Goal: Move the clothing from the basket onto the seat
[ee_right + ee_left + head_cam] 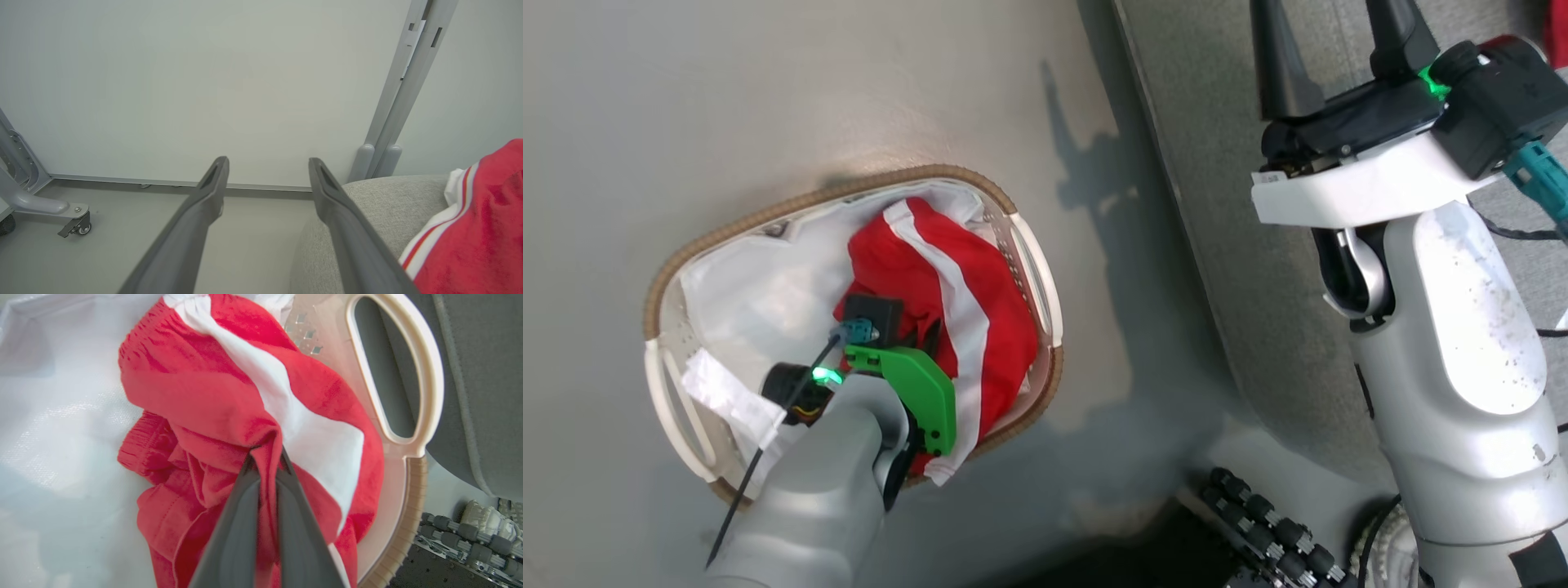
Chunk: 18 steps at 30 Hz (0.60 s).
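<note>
The bright red soft garment with a broad white stripe [196, 396] lies heaped in the oval white perforated basket with a brown woven rim [768, 214], against the wall nearest the large grey woven seat cushion [1258, 286]. A fold near its middle is clamped between the closed fingers of the left gripper [266, 455]. Its long axis is judged to follow the stripe, from far rim to near rim. A straight lift is advised until the hanging cloth clears the rim and the white liner [61, 416]; only then should it be swung to the seat. The right gripper [267, 167] is held apart and empty.
</note>
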### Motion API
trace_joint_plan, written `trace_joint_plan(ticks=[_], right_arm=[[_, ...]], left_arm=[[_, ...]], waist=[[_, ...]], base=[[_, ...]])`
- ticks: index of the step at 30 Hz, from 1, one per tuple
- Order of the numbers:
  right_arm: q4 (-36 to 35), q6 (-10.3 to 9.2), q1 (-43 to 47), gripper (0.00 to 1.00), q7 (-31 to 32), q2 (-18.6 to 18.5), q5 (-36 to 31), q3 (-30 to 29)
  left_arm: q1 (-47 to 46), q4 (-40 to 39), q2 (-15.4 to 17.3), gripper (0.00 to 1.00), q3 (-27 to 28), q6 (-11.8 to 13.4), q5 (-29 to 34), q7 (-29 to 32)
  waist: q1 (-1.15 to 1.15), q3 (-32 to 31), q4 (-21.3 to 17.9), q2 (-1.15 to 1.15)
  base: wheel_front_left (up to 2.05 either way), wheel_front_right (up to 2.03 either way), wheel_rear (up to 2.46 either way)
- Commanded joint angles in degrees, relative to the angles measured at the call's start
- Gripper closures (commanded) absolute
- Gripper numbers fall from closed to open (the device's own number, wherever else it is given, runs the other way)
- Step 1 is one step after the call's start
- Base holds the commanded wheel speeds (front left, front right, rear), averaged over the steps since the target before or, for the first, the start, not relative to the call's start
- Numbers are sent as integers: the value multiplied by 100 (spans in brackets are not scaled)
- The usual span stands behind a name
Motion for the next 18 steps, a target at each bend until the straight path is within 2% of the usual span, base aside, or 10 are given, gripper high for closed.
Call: trace_joint_plan(ticks=[1, 11, 18], right_arm=[[39, -8, 123, 0, -10, -18, -49, -11], [361, -8, 655, 0, -10, -20, -210, -96], [519, -8, 996, 0, -9, -20, -281, -163]], left_arm=[[112, -58, 30, 100, -29, -11, -88, -65], [553, -486, 29, 100, -177, -11, -423, -360], [834, -1242, 82, 100, 562, 47, 82, -353]], waist=[[0, -397, 156, 0], [0, -1296, 562, 0], [0, -1842, 767, 0]], base=[[0, 0, 0], [0, 0, 0], [0, 0, 0]])
